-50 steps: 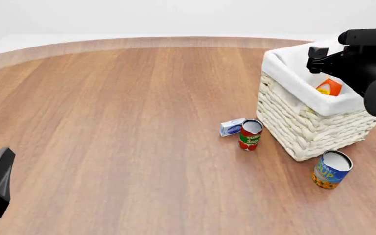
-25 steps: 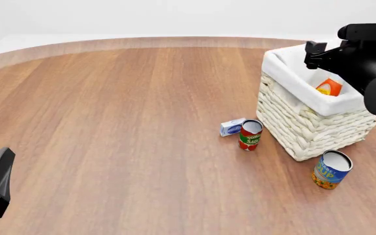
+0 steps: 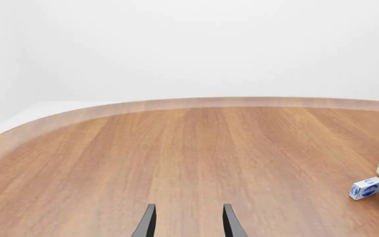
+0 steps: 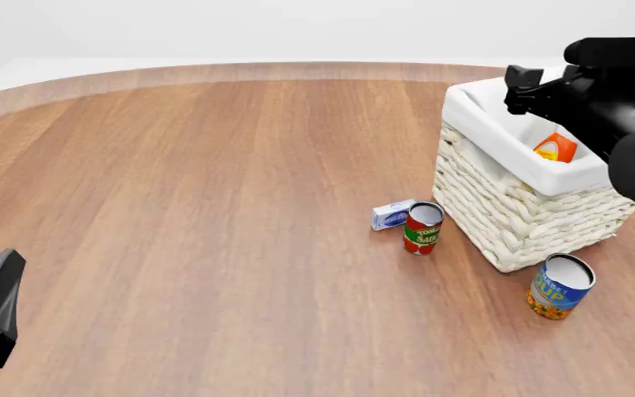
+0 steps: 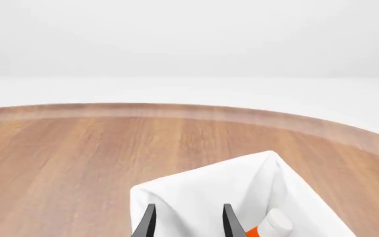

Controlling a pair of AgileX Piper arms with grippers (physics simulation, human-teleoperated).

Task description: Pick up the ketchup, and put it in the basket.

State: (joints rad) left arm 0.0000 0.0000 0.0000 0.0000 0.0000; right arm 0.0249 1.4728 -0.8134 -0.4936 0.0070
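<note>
A: What has changed in the last second?

B: The right gripper, black and two-fingered, has risen and drawn back toward the far corner of the large square cream-white woven wicker basket. A second ago it sat lower, over the white cloth lining; now it hangs above the rim.

A: And the ketchup?

B: The rounded red-orange ketchup bottle with its white label lies inside the basket, against the lining on the near right side. It has not shifted across the three front pictures. In the right wrist view its white cap and an orange sliver show below the fingers, apart from them.

A: So the pincer has let go?

B: Yes. The right fingers stand apart with nothing between them (only lining and table behind the gap). I judge the placing done, the arm merely withdrawing.

A: The left arm?

B: Parked low at the near left edge, unmoved. The left gripper points out over the brown wooden table, fingers parted and empty, far from the basket.
</note>
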